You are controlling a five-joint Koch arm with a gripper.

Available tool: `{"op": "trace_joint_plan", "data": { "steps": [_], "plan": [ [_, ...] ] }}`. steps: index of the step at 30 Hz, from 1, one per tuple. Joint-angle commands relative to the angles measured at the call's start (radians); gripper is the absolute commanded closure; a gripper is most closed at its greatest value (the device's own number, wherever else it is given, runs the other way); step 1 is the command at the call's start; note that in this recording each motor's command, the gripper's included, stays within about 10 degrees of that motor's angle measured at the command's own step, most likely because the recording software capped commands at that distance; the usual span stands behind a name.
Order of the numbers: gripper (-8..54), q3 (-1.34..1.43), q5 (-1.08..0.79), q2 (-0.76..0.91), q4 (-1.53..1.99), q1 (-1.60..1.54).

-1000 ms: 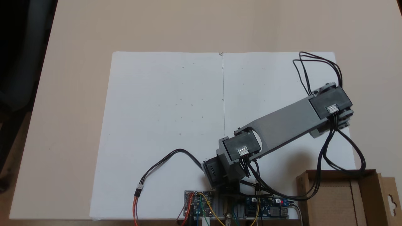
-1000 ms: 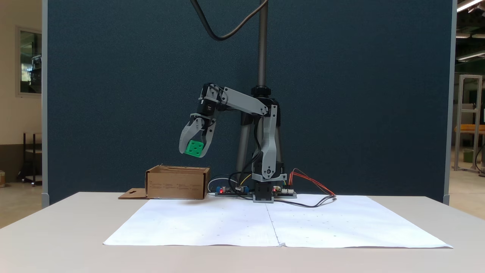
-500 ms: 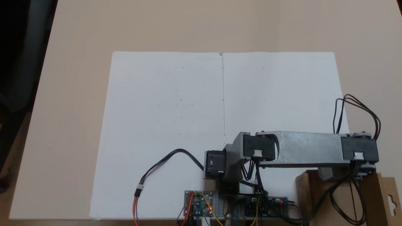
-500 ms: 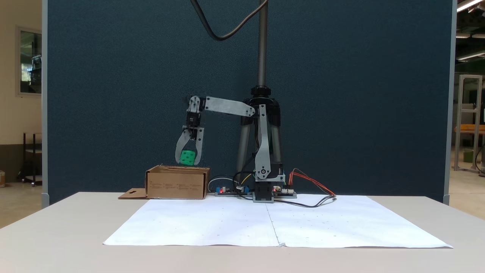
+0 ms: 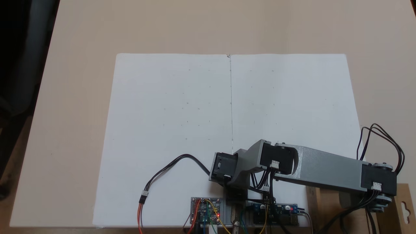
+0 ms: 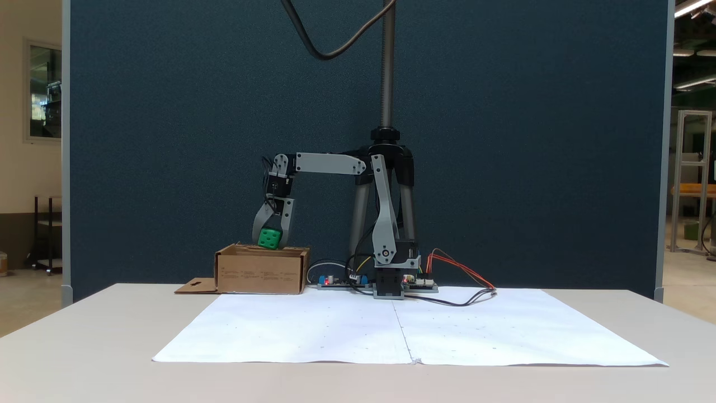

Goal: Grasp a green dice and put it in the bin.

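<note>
Above the bin [image 6: 262, 271], at the left of the side-on fixed view, we see the gripper [image 6: 270, 240] hanging straight down with its fingers [image 6: 258, 226] closed around the green dice [image 6: 269, 239]. The dice sits just over the bin's top edge, not yet inside, and nothing but the fingers appears to touch it.

A second ago the arm [image 5: 325, 169] pointed out over the white paper [image 5: 182, 107] with the dice carried high and short of the bin. Since then it has swung across and dropped, so the dice has come down from well above the cardboard to almost level with its rim. In the top-down fixed view the forearm now reaches to the right, its wrist over the bin [image 5: 398, 201] in the near right corner, next to the flap with the hang-hole.

We judge the carry all but finished: the dice looks to be over the opening, and what remains is to let it go. The bin's walls are low, so a release from this height should keep it inside. The tabletop [image 6: 84, 336] and circuit boards [image 6: 341, 280] lie undisturbed.
</note>
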Motion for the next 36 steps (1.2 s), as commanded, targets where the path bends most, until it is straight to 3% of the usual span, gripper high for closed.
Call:
{"op": "trace_joint_plan", "data": {
  "steps": [1,3,8,22,28,36],
  "plan": [
    [34.0,-0.057,-0.081,0.018,-0.044,0.021],
    [15.8,-0.058,-0.081,0.018,-0.051,0.021],
    [0.1,-0.057,-0.08,-0.023,-0.058,0.015],
    [-0.5,-0.057,0.028,-0.037,-0.592,-0.101],
    [-0.6,-0.058,0.067,-0.017,-0.646,-0.137],
    [-0.7,-0.058,0.186,0.129,-0.65,-0.253]
  ]
}}
